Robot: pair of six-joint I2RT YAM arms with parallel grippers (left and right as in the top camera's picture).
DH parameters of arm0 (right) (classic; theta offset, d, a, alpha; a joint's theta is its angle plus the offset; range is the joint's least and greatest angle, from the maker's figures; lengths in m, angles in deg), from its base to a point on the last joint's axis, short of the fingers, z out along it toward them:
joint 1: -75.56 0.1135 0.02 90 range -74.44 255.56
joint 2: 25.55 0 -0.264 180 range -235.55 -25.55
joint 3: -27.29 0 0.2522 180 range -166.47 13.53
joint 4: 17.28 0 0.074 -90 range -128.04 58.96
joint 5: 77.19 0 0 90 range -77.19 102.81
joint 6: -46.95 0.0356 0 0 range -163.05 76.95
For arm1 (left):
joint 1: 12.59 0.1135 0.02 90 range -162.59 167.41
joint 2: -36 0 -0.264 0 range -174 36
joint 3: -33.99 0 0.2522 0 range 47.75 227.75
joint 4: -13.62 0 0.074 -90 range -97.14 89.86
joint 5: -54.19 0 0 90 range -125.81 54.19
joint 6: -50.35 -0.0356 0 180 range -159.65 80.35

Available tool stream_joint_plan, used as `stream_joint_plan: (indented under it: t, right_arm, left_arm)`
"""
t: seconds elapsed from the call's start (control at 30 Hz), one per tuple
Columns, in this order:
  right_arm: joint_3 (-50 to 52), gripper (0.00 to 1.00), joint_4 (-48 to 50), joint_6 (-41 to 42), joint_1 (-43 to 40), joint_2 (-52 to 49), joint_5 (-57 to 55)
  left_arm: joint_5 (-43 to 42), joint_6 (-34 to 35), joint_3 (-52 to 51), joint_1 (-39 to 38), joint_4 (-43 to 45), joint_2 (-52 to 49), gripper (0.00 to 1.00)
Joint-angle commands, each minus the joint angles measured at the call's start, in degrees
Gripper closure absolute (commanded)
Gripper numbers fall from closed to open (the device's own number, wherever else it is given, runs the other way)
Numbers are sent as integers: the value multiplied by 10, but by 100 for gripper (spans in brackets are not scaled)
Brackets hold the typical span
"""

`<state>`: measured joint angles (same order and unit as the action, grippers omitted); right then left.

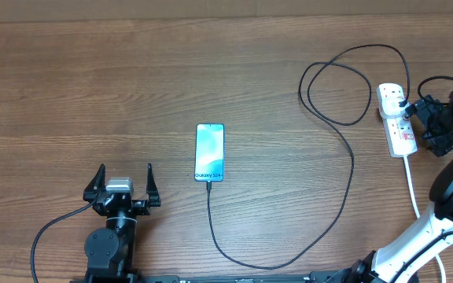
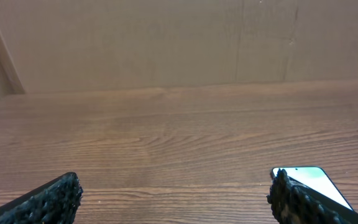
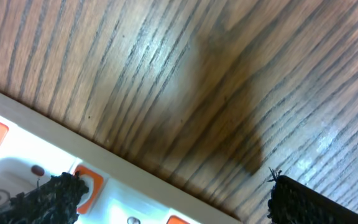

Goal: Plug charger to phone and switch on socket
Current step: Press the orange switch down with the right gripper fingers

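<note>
The phone [image 1: 209, 152] lies flat mid-table with its blue-teal screen up; one corner [image 2: 312, 177] shows by my left gripper's right finger. The charger cable [image 1: 344, 196] meets the phone's near end, loops right and runs to a white plug [image 1: 402, 101] seated in the socket [image 1: 395, 119], a white strip. My left gripper [image 1: 124, 174] [image 2: 176, 190] is open and holds nothing, left of the phone. My right gripper [image 1: 421, 126] [image 3: 176, 190] is open just right of and over the socket [image 3: 17, 143]. Its left fingertip [image 3: 58, 196] hangs beside an orange switch [image 3: 92, 180].
The socket's thick white cord [image 1: 411, 185] runs toward the near right edge, beside the right arm's white body [image 1: 415, 236]. Charger loops [image 1: 336, 86] lie left of the socket. A cardboard wall [image 2: 166, 43] stands along the table's far side.
</note>
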<state>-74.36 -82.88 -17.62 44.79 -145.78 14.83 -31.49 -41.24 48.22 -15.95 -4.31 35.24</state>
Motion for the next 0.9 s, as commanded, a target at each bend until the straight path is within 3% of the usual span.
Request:
stream_joint_plan:
  t: [0.0, 0.33, 0.67, 0.87]
  right_arm:
    - [27, 0, -22, -31, 26, -14, 58]
    - [28, 0, -27, -36, 28, -14, 55]
    - [28, 0, -10, -200, 28, -14, 49]
    - [28, 0, -1, -211, 28, -14, 3]
  left_arm:
    - [-1, 7, -2, 0, 1, 5, 0]
    - [-1, 7, -2, 0, 1, 5, 1]
    - [-1, 7, -2, 0, 1, 5, 0]
    - [-1, 7, -2, 0, 1, 5, 1]
